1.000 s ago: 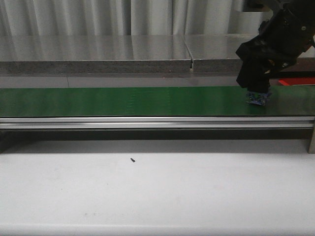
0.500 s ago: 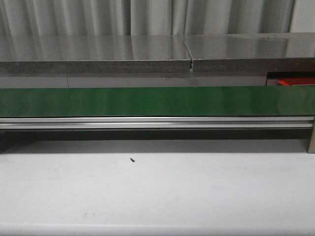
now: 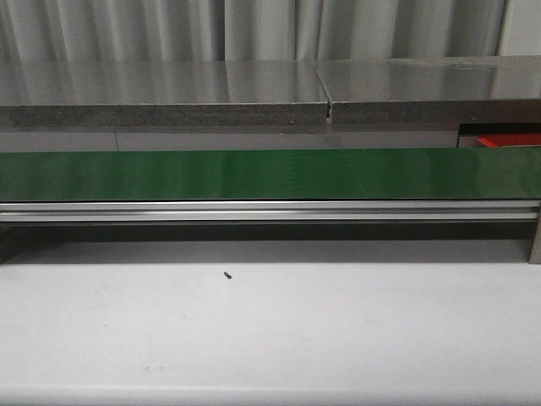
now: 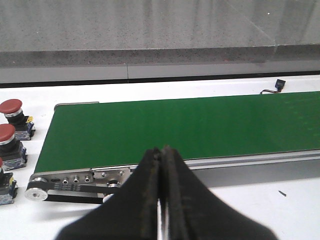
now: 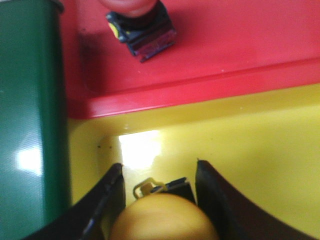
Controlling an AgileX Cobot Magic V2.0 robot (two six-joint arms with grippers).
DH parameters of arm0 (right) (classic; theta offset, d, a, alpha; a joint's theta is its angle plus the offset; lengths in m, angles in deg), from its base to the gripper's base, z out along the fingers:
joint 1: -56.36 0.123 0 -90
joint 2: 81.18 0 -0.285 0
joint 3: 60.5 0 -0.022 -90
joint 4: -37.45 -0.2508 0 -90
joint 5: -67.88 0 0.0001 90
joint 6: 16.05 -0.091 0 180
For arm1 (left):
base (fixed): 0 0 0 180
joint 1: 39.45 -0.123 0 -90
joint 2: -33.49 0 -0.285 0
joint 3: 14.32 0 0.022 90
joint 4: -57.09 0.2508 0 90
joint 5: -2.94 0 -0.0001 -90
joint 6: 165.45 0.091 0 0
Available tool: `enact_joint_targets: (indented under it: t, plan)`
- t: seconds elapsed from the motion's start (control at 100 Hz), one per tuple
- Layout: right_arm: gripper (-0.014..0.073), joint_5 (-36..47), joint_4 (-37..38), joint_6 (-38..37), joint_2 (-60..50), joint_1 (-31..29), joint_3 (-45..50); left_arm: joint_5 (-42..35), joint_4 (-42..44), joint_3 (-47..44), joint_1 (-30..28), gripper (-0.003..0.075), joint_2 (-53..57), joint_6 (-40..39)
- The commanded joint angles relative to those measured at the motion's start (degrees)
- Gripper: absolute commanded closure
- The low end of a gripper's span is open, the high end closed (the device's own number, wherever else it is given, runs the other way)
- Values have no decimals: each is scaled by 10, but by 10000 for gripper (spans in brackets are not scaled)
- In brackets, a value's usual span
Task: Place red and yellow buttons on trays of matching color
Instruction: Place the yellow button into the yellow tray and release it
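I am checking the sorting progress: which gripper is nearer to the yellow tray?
Right. The right gripper hangs directly over the yellow tray, the yellow button between its jaws. The left gripper is at the green belt.

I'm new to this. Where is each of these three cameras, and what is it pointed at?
Front view: faces forward over the white table at the green conveyor belt; no arm shows.
Left wrist view: above the same belt's end; shut left gripper, red buttons alongside.
Right wrist view: over the yellow tray; right gripper around a yellow button.
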State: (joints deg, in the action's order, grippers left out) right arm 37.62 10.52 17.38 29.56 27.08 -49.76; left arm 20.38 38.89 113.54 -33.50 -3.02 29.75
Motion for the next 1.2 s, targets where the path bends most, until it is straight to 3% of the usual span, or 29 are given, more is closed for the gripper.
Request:
enact_joint_targets:
  t: [0.0,0.35,0.54,0.63,0.93,1.19]
  plan:
    - [423,33,-16,1,-10,-1,-14,-45,-10,17,4,739,-2,-1]
    - [385,33,-16,1,25,-1,-13,-45,-10,17,4,739,-2,-1]
    - [104,27,-17,1,10,-1,-13,-45,-10,17,4,739,-2,-1]
    - [19,28,-19,1,-4,-1,-13,-45,-10,17,4,739,-2,-1]
    - [11,27,-33,1,-107,10,-13,-45,-10,17,4,739,-2,-1]
    - [11,20,-33,17,-221,107,-8,-45,-10,17,4,739,-2,-1]
